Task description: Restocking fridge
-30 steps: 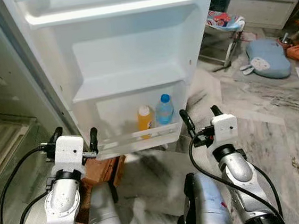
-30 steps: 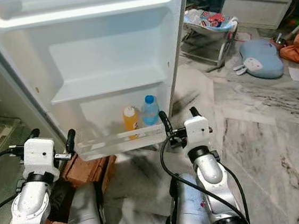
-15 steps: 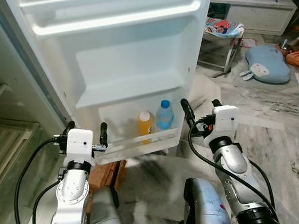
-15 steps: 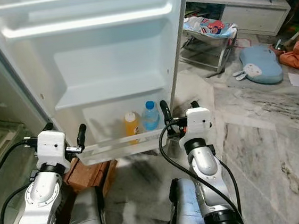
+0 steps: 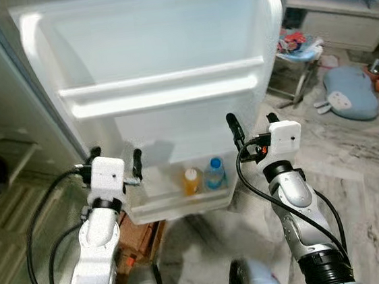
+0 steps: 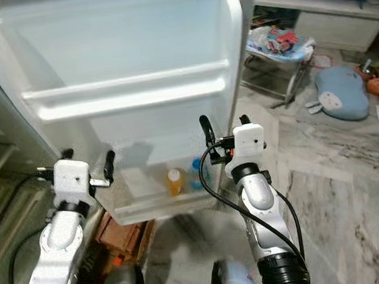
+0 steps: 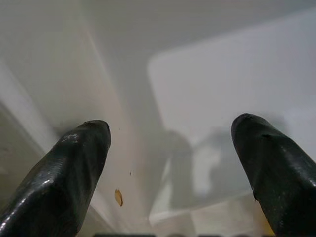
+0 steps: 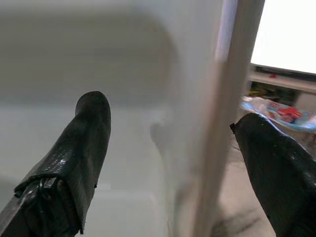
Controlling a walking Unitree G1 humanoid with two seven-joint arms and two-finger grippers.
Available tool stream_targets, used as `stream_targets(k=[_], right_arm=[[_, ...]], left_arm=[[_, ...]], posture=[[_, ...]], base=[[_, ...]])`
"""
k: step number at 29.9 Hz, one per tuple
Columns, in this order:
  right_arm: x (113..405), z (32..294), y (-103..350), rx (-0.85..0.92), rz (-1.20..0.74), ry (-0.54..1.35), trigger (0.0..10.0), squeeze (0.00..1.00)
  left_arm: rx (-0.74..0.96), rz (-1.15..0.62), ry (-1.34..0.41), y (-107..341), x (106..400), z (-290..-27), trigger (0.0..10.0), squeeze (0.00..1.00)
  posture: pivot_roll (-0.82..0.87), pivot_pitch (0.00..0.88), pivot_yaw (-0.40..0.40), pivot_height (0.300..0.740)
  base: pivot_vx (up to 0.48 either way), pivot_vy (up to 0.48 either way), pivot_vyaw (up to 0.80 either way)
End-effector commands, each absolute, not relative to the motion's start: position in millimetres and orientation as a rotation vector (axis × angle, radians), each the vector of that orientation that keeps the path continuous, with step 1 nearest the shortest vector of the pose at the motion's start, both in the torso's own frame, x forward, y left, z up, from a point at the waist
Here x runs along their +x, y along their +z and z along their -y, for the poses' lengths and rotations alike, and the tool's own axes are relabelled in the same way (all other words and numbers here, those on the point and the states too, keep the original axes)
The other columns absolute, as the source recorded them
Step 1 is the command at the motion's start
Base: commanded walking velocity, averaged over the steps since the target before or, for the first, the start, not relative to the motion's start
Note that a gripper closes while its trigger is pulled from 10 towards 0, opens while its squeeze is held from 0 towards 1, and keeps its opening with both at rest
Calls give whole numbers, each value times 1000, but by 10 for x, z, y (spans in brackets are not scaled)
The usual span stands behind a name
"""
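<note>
Evidently with nothing in hand to stock, the left claw (image 5: 114,158) and right claw (image 5: 250,122) hang spread wide and empty before the open fridge door (image 5: 152,44), whose low bin already holds an orange bottle (image 5: 191,181) and a blue-capped bottle (image 5: 214,173).

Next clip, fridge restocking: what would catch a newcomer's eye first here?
The open white fridge door fills the scene, with an orange bottle and a blue-capped water bottle side by side in its bottom shelf. The left gripper and right gripper, both open and empty, are raised before it.
</note>
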State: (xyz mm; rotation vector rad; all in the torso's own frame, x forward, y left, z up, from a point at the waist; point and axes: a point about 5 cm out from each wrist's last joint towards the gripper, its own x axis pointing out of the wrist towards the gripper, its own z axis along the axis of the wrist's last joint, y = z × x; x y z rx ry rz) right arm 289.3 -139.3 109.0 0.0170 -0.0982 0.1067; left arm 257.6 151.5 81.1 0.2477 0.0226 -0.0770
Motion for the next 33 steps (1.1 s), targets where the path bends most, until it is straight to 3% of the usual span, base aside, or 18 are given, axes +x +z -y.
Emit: stream_targets(k=[1, 16, 20, 33], right_arm=[[2880, 1409, 1054, 16, 76, 105, 10000, 0], [2668, 1218, 806, 37, -73, 271, 10000, 0], [2679, 1260, 784, 69, -97, 241, 10000, 0], [2726, 1277, 761, 90, -128, 227, 10000, 0]], left_arm=[[265, 33, -49, 922, 2615, -1569, 10000, 0], [274, 18, -41, 905, 2631, -1516, 10000, 0], [295, 19, -79, 902, 2631, -1484, 10000, 0], [337, 46, -26, 956, 2679, -1498, 10000, 0]], posture=[[108, 0, -48, 740], [98, 0, -55, 740], [101, 0, -55, 740], [105, 0, -51, 740]], base=[[0, 0, 0], [0, 0, 0], [0, 0, 0], [0, -313, 0]])
